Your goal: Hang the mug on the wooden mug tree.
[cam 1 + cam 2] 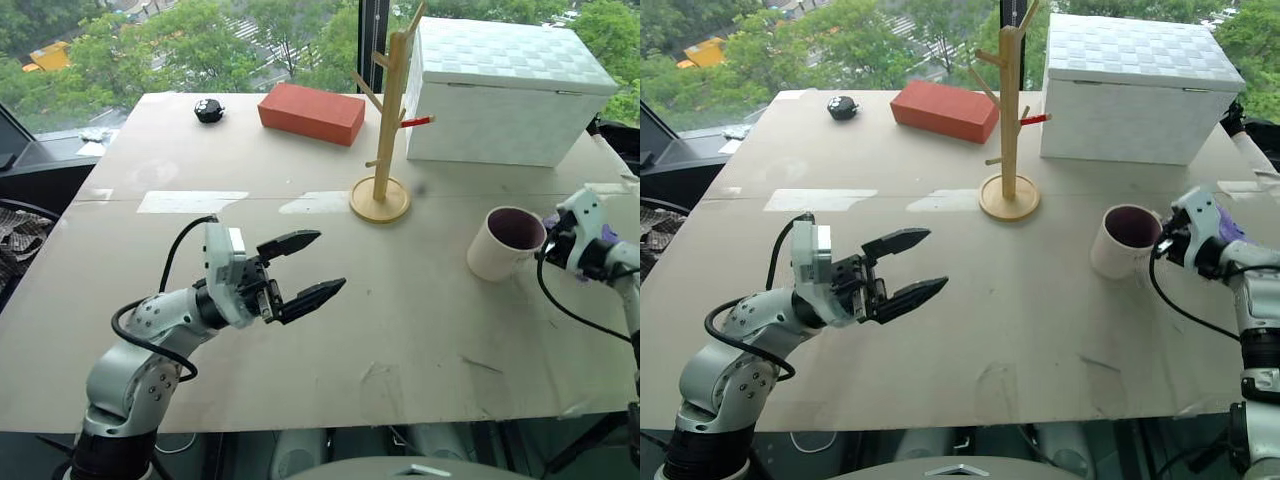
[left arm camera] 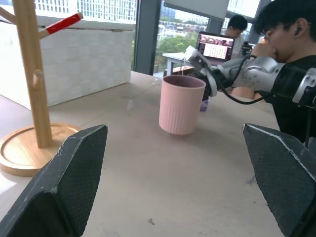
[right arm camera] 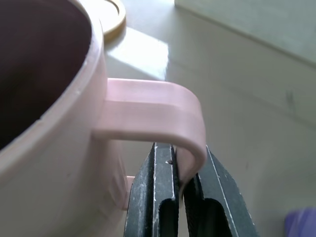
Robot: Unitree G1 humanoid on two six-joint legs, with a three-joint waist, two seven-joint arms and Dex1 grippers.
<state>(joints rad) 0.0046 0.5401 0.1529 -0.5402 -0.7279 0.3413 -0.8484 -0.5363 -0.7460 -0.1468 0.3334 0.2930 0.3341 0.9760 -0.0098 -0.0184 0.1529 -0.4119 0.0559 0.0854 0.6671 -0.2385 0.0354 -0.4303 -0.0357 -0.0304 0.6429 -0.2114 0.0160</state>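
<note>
Right tool (image 3: 190,197) is clamped on the outer bend of the mug's handle (image 3: 163,111), its two black fingers (image 3: 154,192) pinching the thin strap from either side, so we have the mug (image 1: 505,243) by its handle alone. The mug sits upright; in the left wrist view its base still rests on the surface (image 1: 330,330). It is near the right edge, well apart from the tree, which stands upright on its round base in front of the white box (image 1: 505,90), with the red peg (image 1: 416,121) pointing toward that box. Our left tool (image 1: 306,267) hangs wide open and holds nothing over the near middle of the surface, clear of the route. To do this step well, we would lift before travelling, so the mug's bottom does not drag, and carry it slowly, because a pinch on a narrow handle lets the mug swing or twist. We should approach a free peg from its tip side, keep the handle loop's opening lined up with the peg, and mind the box close behind the red one. Since our fingers fill part of the loop, we judge the peg must enter through the free gap next to the mug's wall, and we should release only once the handle is resting on it.
</note>
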